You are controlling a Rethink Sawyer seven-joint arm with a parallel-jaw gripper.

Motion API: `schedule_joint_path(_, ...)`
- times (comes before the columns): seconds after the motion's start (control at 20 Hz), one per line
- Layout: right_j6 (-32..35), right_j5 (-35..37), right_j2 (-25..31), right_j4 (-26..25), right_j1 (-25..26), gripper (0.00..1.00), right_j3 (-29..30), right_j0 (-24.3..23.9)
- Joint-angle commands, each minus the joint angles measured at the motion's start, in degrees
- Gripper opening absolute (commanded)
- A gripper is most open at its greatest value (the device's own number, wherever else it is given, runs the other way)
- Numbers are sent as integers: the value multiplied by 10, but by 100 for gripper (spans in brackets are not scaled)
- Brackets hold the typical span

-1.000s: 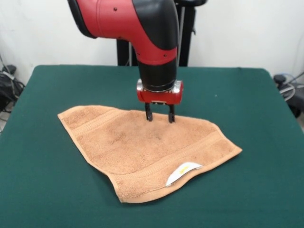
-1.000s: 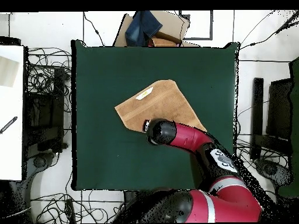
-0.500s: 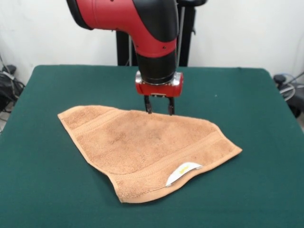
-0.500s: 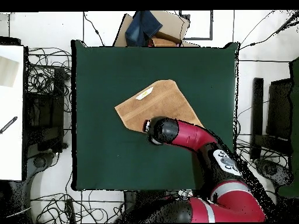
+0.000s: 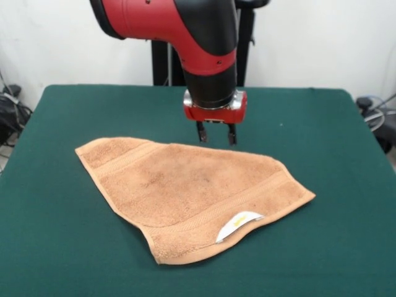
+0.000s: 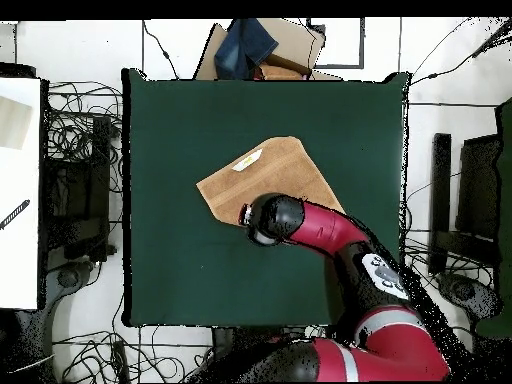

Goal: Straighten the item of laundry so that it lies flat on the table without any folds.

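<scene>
Since a second ago I have lifted my gripper (image 5: 215, 133) off the towel (image 5: 185, 195) and drawn it back past the far edge, so its spread, empty fingers (image 5: 201, 132) now hang above the bare table (image 5: 62, 111) just behind the cloth. The towel has not shifted: it lies mid-table, roughly triangular, one part folded under. Its white label (image 5: 238, 224) shows at the near edge, and a flat woven band runs beside the label.
</scene>
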Motion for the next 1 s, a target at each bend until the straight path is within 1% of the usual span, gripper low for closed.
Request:
schedule_joint_path(0.05,144,85,-4,51,7,100,-47,52)
schedule_joint_path(0.3,135,106,-4,70,26,100,-77,57)
schedule_joint_path(0.45,129,113,-6,75,23,100,-80,58)
schedule_joint_path(0.7,126,114,-10,84,12,100,-69,56)
schedule_joint_path(1.0,114,79,1,98,17,100,-55,43)
